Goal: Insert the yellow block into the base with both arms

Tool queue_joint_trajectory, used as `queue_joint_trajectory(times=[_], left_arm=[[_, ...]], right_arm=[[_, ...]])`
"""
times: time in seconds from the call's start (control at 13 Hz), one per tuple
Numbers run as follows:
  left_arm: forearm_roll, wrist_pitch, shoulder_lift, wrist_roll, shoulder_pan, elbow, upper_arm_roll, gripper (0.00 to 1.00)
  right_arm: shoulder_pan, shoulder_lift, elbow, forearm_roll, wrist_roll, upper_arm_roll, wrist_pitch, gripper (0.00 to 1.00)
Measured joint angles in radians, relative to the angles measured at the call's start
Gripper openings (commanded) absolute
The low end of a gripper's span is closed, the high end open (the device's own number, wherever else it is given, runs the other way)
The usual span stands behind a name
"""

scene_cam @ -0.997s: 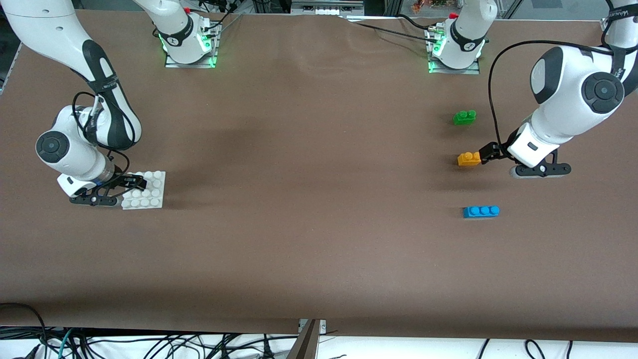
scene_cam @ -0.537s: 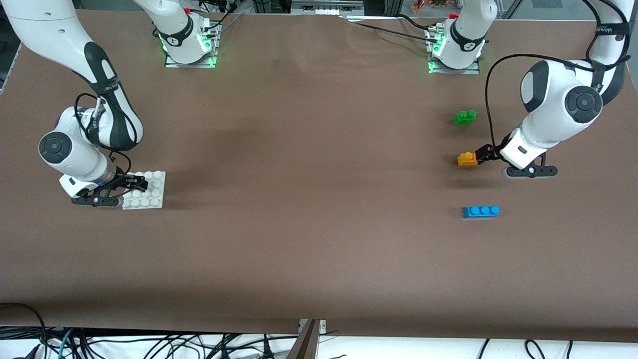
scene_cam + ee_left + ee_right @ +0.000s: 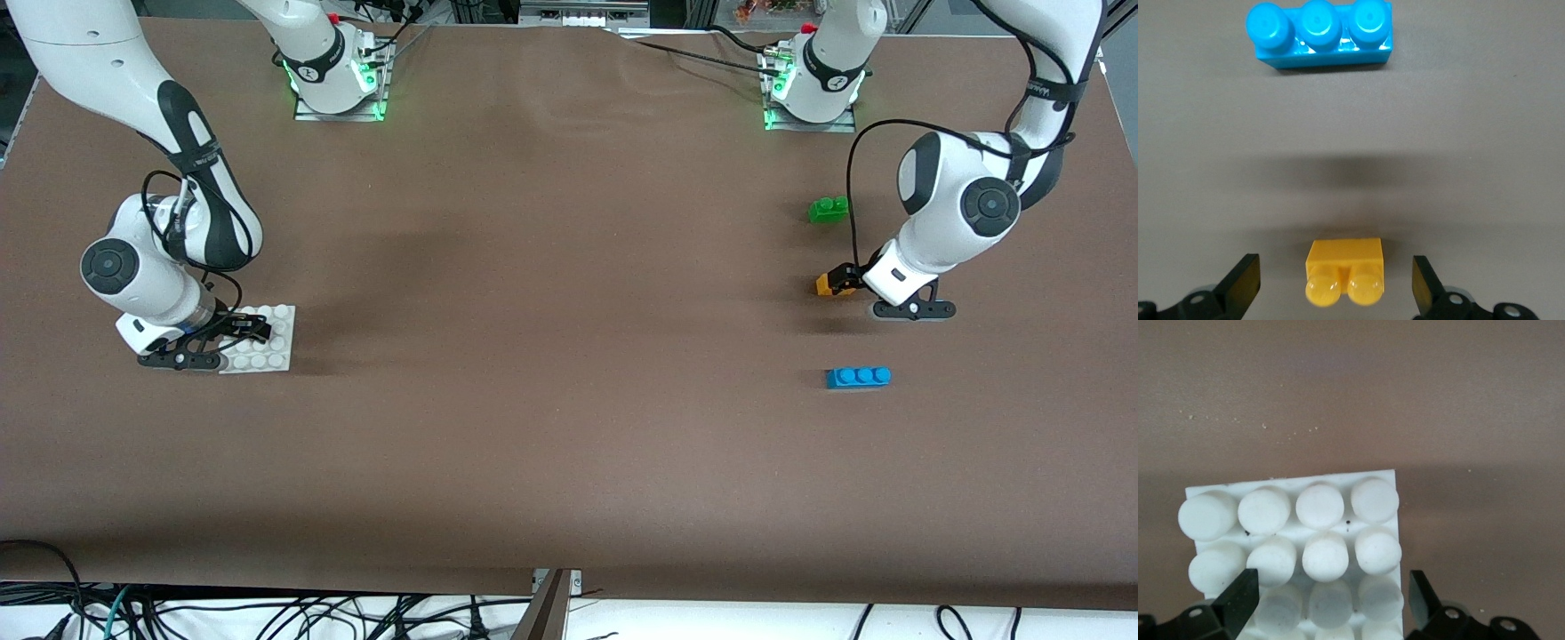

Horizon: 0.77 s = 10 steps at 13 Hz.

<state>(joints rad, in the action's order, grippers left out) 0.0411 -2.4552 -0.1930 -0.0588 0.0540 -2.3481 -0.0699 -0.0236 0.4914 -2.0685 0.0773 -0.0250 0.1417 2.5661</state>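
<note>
The yellow block (image 3: 829,284) lies on the table toward the left arm's end, studs pointing up. My left gripper (image 3: 845,278) is still well above it and open. In the left wrist view the yellow block (image 3: 1345,268) lies between the two fingers of the left gripper (image 3: 1335,283), with a gap on each side. The white studded base (image 3: 269,345) lies flat toward the right arm's end. My right gripper (image 3: 245,330) is low over it and open. In the right wrist view the right gripper (image 3: 1331,599) straddles a corner part of the base (image 3: 1290,515), without closing on it.
A green brick (image 3: 829,210) lies farther from the front camera than the yellow block. A blue three-stud brick (image 3: 858,377) lies nearer, and the left wrist view also shows this blue brick (image 3: 1321,33). Both arm mounts stand along the table's back edge.
The left arm has swung in toward the yellow block, so the open fingers now hang over it. The right arm has shifted slightly over the base. No brick has moved.
</note>
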Motion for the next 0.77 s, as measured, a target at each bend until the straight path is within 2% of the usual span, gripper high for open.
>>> queue_joint_trajectory(times=[0.23,0.77], left_arm=[[0.016,-0.069,-0.041,0.003,0.000,-0.029,0.000,1.00],[0.036,-0.077,-0.052,0.004,-0.005,-0.065,-0.003,1.00]], right_arm=[[-0.001,0.002,0.000,0.000,0.000,-0.003,0.000,1.00],[-0.001,0.017,-0.006,0.000,-0.021,-0.008,0.010,1.00]])
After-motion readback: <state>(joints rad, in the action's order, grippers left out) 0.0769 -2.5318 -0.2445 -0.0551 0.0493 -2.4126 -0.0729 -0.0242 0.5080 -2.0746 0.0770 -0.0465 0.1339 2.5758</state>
